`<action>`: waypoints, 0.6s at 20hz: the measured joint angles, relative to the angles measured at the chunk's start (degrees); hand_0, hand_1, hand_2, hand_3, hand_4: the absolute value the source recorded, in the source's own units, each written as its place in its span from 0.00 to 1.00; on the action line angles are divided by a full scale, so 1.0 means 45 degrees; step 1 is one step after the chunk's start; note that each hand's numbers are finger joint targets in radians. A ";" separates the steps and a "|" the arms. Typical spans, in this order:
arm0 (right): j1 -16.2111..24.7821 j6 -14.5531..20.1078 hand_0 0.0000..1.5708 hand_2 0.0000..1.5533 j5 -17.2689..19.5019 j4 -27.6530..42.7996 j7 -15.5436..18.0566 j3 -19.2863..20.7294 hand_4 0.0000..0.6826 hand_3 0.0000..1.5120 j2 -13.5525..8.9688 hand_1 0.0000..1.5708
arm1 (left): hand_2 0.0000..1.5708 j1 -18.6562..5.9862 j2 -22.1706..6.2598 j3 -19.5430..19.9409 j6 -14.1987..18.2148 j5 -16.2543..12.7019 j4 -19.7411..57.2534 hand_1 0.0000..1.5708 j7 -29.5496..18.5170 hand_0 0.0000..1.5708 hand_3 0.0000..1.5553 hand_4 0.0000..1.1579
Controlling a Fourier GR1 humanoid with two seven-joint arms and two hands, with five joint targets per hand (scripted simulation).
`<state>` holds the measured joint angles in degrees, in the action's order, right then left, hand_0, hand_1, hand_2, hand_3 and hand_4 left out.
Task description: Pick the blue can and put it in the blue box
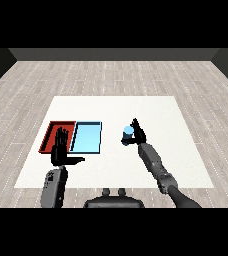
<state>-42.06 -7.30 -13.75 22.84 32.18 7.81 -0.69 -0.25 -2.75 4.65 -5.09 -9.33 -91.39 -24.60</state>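
A blue can (127, 134) stands upright on the white table, right of the two trays. My right hand (136, 134) is against its right side, fingers still open and pointing away. The light blue tray (86, 137) lies left of the can, with the red tray (52, 134) beside it further left. My left hand (61, 149) hovers over the red tray's near right part, fingers straight and pointing away, thumb stuck out to the right. It holds nothing.
The white table (116, 107) reaches well beyond the trays on the far side and to the right. Wooden floor surrounds it. My right forearm (156, 165) slants in from the lower right.
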 measured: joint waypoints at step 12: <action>-0.1200 0.0159 0.00 0.24 -0.0423 -0.1971 0.0749 -0.0223 0.00 0.00 0.0102 0.00 | 0.00 0.0226 0.0192 -0.0124 0.0143 0.0106 -0.0196 0.00 -0.0092 0.00 0.00 0.00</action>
<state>-47.46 -6.59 -15.65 13.97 35.55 6.81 -0.23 0.77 -1.88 4.09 -4.45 -8.85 -92.27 -25.02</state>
